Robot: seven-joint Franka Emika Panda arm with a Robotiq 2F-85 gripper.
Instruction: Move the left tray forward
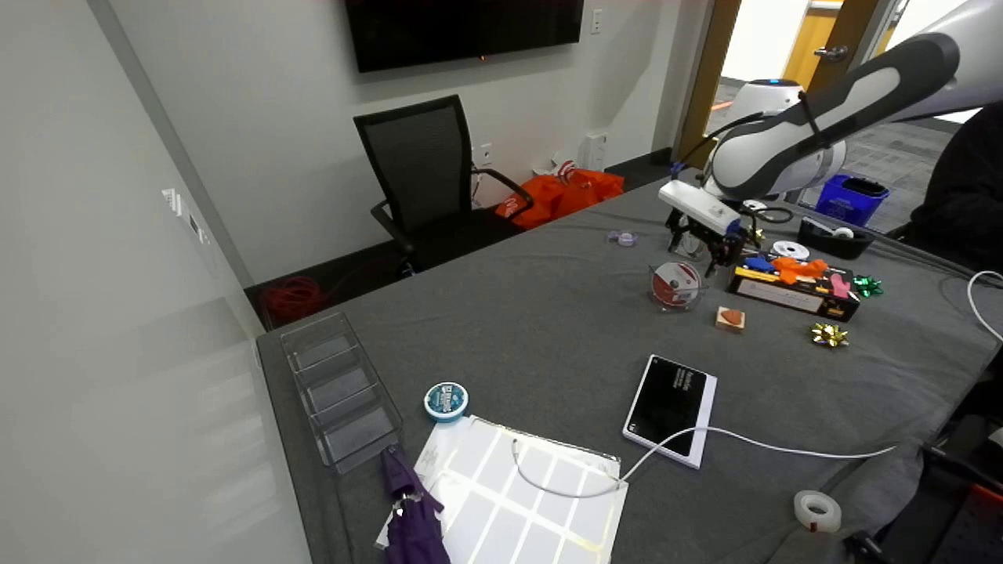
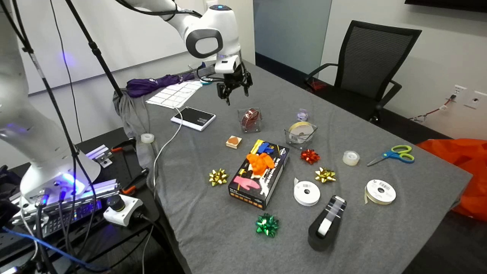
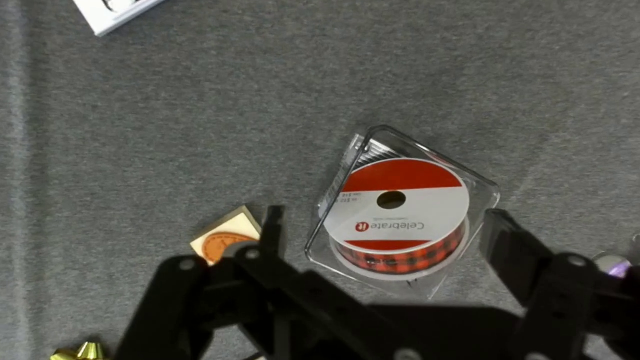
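The left tray is a small clear plastic tray (image 3: 485,192) holding a spool of red and black plaid ribbon (image 3: 395,215). The tray also shows in both exterior views (image 1: 657,296) (image 2: 251,130), standing on the grey cloth. My gripper (image 3: 386,212) is open and empty. In the wrist view its fingers lie to either side of the tray, with one fingertip close to the tray's right edge. In an exterior view the gripper (image 2: 236,97) hangs above the table, past the tray; it shows also in an exterior view (image 1: 691,259).
A second clear tray (image 2: 292,143) holds a yellowish ribbon spool. A wooden stamp (image 2: 233,142) lies near the left tray. A glove box (image 2: 243,186), a white tablet-like slab (image 2: 194,118) with a cable, bows, spools and a tape dispenser (image 2: 323,228) share the table.
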